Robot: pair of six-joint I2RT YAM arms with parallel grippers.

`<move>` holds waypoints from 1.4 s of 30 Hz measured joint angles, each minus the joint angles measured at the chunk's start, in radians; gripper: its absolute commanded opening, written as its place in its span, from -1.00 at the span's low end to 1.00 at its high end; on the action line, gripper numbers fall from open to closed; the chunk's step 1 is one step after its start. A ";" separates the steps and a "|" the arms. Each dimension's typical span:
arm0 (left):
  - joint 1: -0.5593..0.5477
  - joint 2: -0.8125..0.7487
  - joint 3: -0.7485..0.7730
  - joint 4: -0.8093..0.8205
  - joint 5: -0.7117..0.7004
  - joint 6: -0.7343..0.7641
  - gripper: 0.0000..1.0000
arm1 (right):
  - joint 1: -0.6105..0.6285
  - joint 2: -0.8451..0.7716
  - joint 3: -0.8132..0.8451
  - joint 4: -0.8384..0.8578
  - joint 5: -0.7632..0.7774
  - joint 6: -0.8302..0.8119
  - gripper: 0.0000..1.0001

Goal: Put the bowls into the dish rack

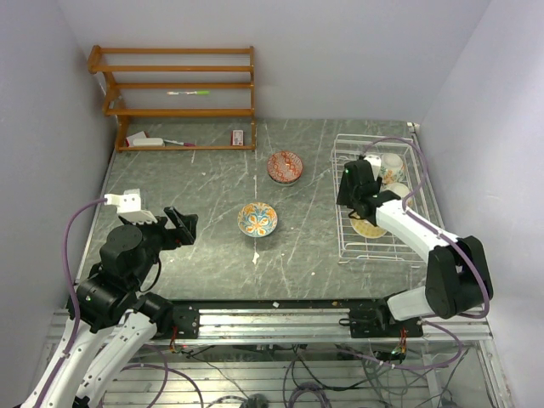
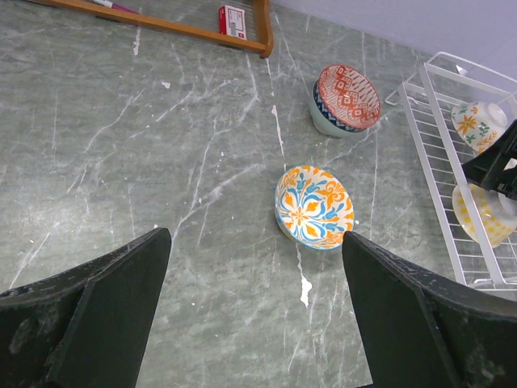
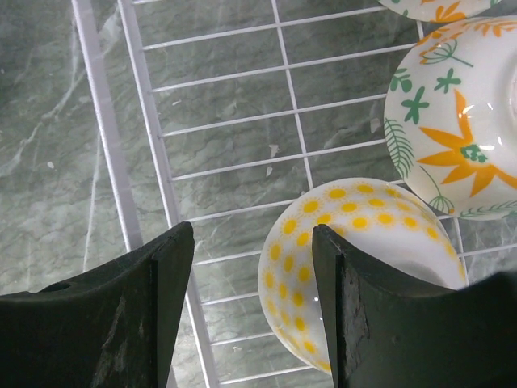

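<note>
The white wire dish rack (image 1: pixel 347 229) stands at the right. It holds a white bowl with an orange-green floral pattern (image 1: pixel 393 166) and a yellow-dotted bowl (image 1: pixel 371 228), which lies upside down in the right wrist view (image 3: pixel 355 234). My right gripper (image 1: pixel 355 202) is open low over the rack; the dotted bowl's edge lies under its right finger (image 3: pixel 363 323). An orange-blue floral bowl (image 1: pixel 257 219) and a red-brown bowl (image 1: pixel 285 167) sit on the table. My left gripper (image 1: pixel 185 228) is open and empty, left of the floral bowl (image 2: pixel 314 207).
A brown wooden shelf unit (image 1: pixel 174 93) with small items stands at the back left, with a red-white box (image 1: pixel 238 136) on its lowest level. Walls close in on the left, back and right.
</note>
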 measured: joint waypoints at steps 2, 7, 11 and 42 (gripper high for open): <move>0.000 0.000 0.000 0.000 0.000 0.000 0.97 | 0.000 0.000 -0.010 0.006 0.011 0.000 0.21; 0.000 0.002 0.000 0.000 0.000 0.000 0.97 | -0.002 -0.009 -0.034 -0.006 0.047 0.010 0.21; 0.000 0.002 0.000 0.000 0.000 0.000 0.97 | -0.010 -0.052 -0.076 -0.040 0.074 0.028 0.20; 0.000 0.003 0.000 0.000 0.000 0.000 0.97 | -0.079 -0.294 -0.177 -0.117 -0.213 0.042 0.22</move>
